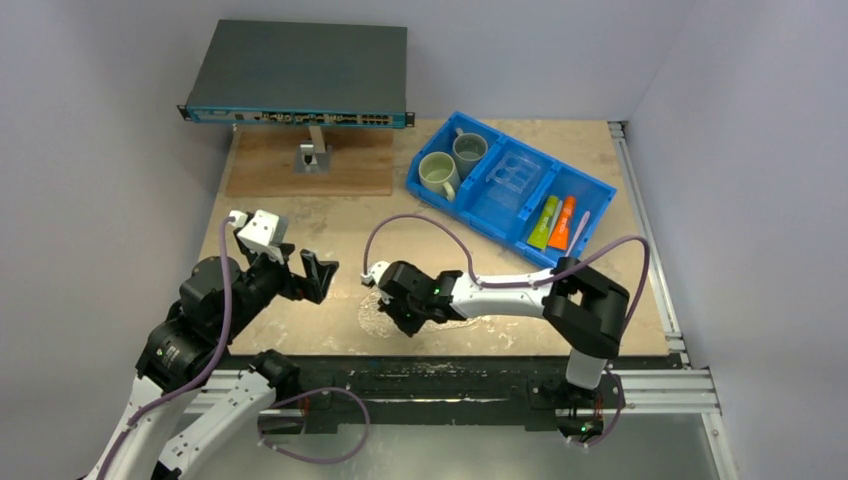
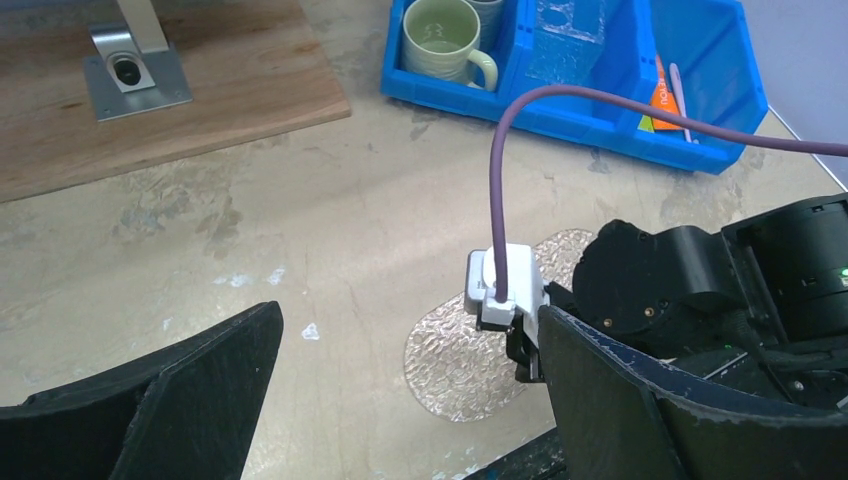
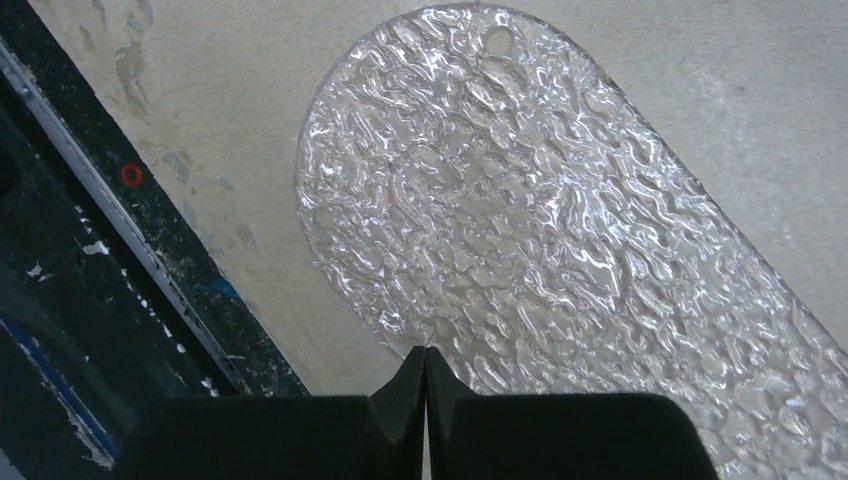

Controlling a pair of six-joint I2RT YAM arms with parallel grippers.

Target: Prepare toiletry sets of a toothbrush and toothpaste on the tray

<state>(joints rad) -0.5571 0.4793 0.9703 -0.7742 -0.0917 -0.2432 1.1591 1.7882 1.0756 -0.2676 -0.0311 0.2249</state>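
Well, tray (image 3: 550, 230) on scuffed, perhaps plywood table (image 1: 330, 225); grey walls (image 1: 90, 120).

Found tray (image 1: 372, 312) on bench (image 1: 330, 230) at near edge; tubes (image 1: 543, 222) and toothbrushes (image 1: 580, 228) in right compartment of bin (image 1: 592, 186) farther back, mugs (image 1: 438, 172) in its left.

1. Top view: soft, even light from above, and shadows under the arms (image 1: 500, 290) are faint.
2. Right wrist view: crisp focus on the tray (image 3: 520, 200), white glints sparkling all over its pebbled surface. The right gripper (image 3: 425, 365) at the bottom edge is a dark, featureless mass.
3. Left wrist view: a touch soft. The left gripper (image 2: 408, 315) sits close and blurred, and the table (image 2: 300, 220) looks pale.
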